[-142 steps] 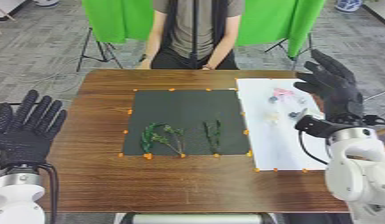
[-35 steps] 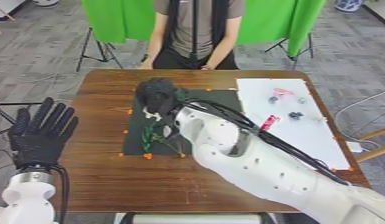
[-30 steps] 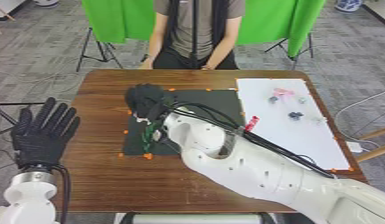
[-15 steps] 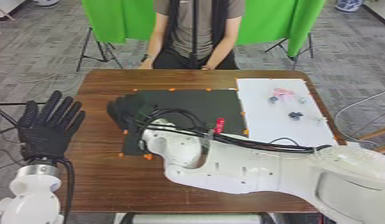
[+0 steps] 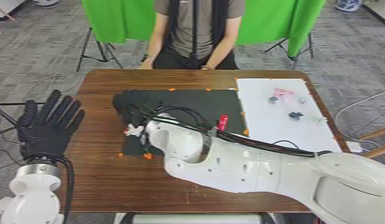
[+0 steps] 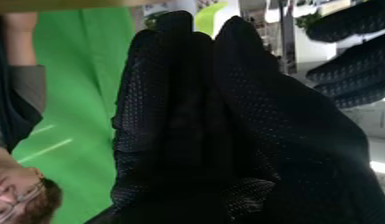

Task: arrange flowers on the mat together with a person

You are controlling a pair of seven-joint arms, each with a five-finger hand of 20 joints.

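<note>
The right hand (image 5: 128, 104) is over the left edge of the dark mat (image 5: 219, 102), and I can't tell whether it's wide, narrow or holding anything. Just on its near side there's a pale flower (image 5: 133, 131) at that same edge; I can't make out which way it points, or its long axis. A bit nearer the robot, a green sprig (image 5: 145, 142) partly shows beside the arm (image 5: 233, 170), its visible length running near to far. To the hand's left, a strip of brown wood gives it room before the edge of the table (image 5: 100, 175); another strip lies past the mat's far edge. Rightward, the mat stretches away under the cables. Past the table's left edge, the left hand (image 5: 46, 132) is spread wide. Well off to the right hand's right, pink (image 5: 283, 92) and dark blue flowers (image 5: 296, 115) lie on the white sheet (image 5: 299, 132).
</note>
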